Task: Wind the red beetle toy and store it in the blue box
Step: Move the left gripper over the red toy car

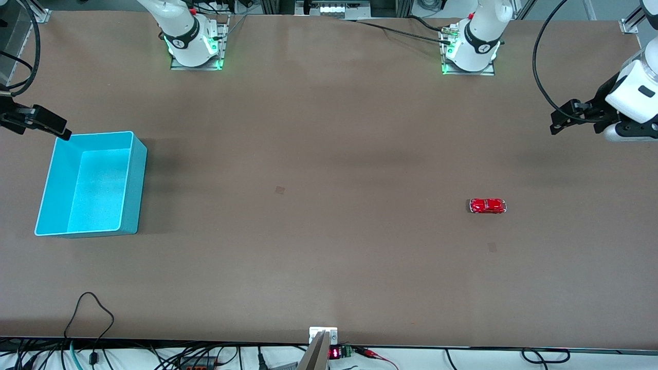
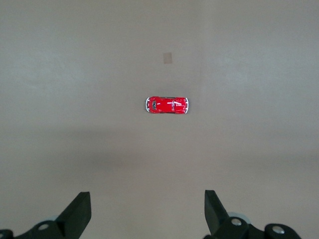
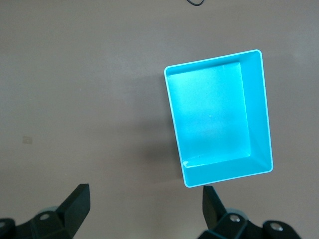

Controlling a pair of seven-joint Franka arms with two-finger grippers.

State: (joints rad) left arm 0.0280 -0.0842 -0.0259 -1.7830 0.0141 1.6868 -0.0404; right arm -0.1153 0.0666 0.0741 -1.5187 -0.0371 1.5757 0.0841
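Hovering high, left claw (image 2: 144, 214) spread wide, red beetle toy (image 2: 167, 105) below-ahead on counter (image 1: 329, 154); tiny, glossy, likely slippery: pinch flanks. Right claw (image 3: 144, 211) wide above blue box (image 3: 259, 114), waiting.

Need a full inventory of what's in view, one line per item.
toy car: 1, red, upright on the table toward the left arm's end, nothing touching it.
box: 1, light blue, empty, on the table toward the right arm's end.
table: 1, brown, carries both.
cables: several, black, along the table edge nearest the front camera.
left gripper: 1, black, jaws open, in the air over the table's end, past the toy car.
right gripper: 1, black, jaws open, over the box's corner.
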